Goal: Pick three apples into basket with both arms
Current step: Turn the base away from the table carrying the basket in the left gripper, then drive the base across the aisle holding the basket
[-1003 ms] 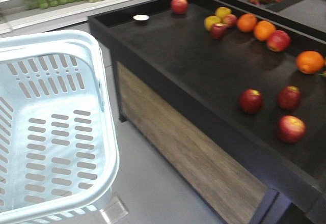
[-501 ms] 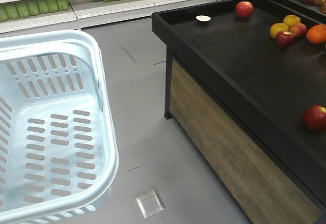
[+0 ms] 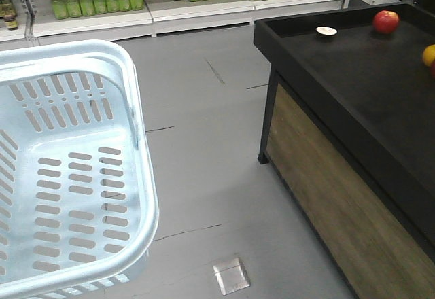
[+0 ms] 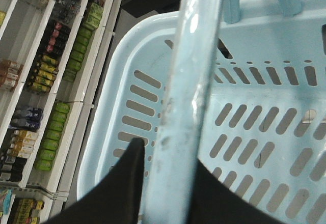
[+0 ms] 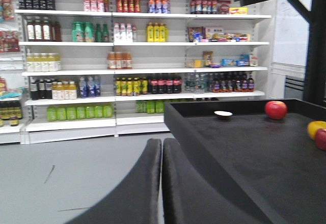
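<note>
Supermarket aisle (image 3: 204, 143) | left gripper (image 4: 168, 175) clamped on basket (image 4: 254, 35) | right gripper (image 5: 161, 147) pinched closed

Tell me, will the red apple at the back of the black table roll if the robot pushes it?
Probably yes: the apple looks round and sits alone on the flat table. Its smooth skin may be slippery. The table's raised edge should likely stop it.

Front view over basket (image 3: 68, 53), left wrist closer
</note>
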Robot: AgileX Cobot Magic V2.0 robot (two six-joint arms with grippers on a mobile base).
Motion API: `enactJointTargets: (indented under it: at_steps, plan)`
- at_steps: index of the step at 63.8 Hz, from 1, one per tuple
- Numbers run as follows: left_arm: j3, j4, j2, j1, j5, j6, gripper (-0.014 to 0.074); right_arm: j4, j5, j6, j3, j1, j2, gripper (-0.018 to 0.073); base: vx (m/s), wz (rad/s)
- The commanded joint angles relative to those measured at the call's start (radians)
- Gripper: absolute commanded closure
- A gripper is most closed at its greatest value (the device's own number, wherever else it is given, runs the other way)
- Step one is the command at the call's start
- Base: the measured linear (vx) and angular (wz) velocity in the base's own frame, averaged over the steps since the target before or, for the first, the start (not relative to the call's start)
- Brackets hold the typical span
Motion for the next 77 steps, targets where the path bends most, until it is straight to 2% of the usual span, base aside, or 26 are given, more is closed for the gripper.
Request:
enactJointTargets:
  at_steps: [1, 77]
  plan:
    - [-0.032, -0.014, -0.005, 0.0, -0.097, -0.015, 0.0604, -0.005, -0.069, -0.006, 0.015, -0.001, -0.01, 0.0568, 0.04, 0.28]
    - [-0.032, -0.014, -0.005, 0.0, -0.097, -0.015, 0.0604, -0.005, -0.069, -0.006, 0.015, -0.001, -0.01, 0.0568, 0.06, 0.26]
